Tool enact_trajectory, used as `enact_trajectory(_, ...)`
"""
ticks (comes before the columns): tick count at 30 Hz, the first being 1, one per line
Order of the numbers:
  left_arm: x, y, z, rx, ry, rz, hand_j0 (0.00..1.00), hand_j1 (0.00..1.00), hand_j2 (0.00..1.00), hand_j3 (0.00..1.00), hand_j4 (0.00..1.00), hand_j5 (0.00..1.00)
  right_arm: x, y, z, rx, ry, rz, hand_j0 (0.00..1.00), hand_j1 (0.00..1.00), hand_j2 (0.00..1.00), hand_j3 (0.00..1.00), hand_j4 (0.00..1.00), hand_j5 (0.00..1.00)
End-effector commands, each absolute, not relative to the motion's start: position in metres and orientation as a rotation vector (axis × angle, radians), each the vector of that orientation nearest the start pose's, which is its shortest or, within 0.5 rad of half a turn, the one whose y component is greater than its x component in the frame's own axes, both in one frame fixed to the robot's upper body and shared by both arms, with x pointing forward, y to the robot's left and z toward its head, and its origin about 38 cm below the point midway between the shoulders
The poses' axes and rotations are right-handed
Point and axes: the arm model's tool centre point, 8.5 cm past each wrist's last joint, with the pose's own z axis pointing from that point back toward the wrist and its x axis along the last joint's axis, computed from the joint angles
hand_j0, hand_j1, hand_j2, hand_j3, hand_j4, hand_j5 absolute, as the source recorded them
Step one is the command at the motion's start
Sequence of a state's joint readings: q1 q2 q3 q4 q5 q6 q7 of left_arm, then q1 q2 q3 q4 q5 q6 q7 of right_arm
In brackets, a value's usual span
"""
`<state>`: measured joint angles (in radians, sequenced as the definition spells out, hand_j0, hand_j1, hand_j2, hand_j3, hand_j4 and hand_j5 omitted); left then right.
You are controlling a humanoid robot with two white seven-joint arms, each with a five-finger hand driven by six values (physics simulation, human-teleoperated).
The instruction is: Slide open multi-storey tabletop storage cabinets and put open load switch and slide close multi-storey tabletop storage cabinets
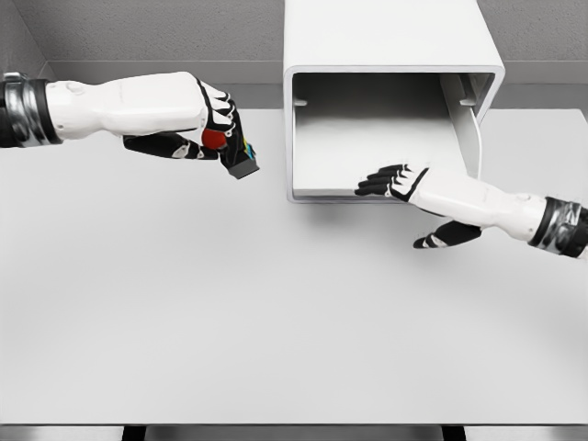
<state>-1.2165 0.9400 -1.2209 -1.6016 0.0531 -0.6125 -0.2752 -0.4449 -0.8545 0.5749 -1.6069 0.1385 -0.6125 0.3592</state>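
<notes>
White tabletop [276,312], white boxy storage cabinet [386,55] with its drawer [367,147] pulled open.
Left hand [207,124] grasps the red-knobbed dark load switch [230,152] beside the drawer; right hand [400,181], fingers relaxed, rests at the drawer's front edge.

Single head cam, high, angled down over table [276,322] toward cabinet [386,55], mid-range.

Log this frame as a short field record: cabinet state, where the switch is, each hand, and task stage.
cabinet: white storage cabinet at the table's far edge, drawer slid open, nothing visible in it
switch: load switch with a red part, held above the table, left of the drawer
left hand: left hand grasping the switch
right hand: right hand open, fingers at the drawer's front edge
stage: opened; switch not yet inside
</notes>
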Motion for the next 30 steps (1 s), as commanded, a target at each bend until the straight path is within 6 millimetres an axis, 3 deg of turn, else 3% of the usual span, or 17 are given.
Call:
enact_trajectory(1, 0.424, 0.225, 0.336, -0.177, 2.303, 2.610, 0.40, 0.40, 0.40, 0.40, 0.40, 0.40, 0.385, -0.281, 0.205, -0.113, -1.751, 1.806, 1.00, 1.00, 1.00, 1.00, 1.00, 1.00)
enact_trajectory(6, 0.424, 0.224, 0.337, -0.180, 2.301, 2.610, 0.40, 0.40, 0.40, 0.40, 0.40, 0.40, 0.376, -0.287, 0.200, -0.110, -1.715, 1.828, 1.00, 1.00, 1.00, 1.00, 1.00, 1.00)
enact_trajectory(16, 0.425, 0.223, 0.342, -0.190, 2.296, 2.598, 0.40, 0.40, 0.40, 0.40, 0.40, 0.40, 0.362, -0.301, 0.209, -0.141, -1.698, 1.859, 1.00, 1.00, 1.00, 1.00, 1.00, 1.00)
enact_trajectory(19, 0.426, 0.222, 0.350, -0.211, 2.291, 2.584, 0.40, 0.40, 0.40, 0.40, 0.40, 0.40, 0.364, -0.305, 0.216, -0.169, -1.709, 1.850, 1.00, 1.00, 1.00, 1.00, 1.00, 1.00)
enact_trajectory(23, 0.428, 0.207, 0.354, -0.186, 2.282, 2.552, 0.40, 0.40, 0.40, 0.40, 0.40, 0.40, 0.371, -0.313, 0.240, -0.254, -1.787, 1.794, 1.00, 1.00, 1.00, 1.00, 1.00, 1.00)
enact_trajectory(26, 0.430, 0.197, 0.357, -0.176, 2.273, 2.534, 0.40, 0.40, 0.40, 0.40, 0.40, 0.40, 0.371, -0.313, 0.244, -0.256, -1.803, 1.785, 1.00, 1.00, 1.00, 1.00, 1.00, 1.00)
enact_trajectory(30, 0.434, 0.184, 0.359, -0.158, 2.268, 2.515, 0.40, 0.40, 0.40, 0.40, 0.40, 0.40, 0.372, -0.327, 0.264, -0.307, -1.828, 1.755, 1.00, 1.00, 1.00, 1.00, 1.00, 1.00)
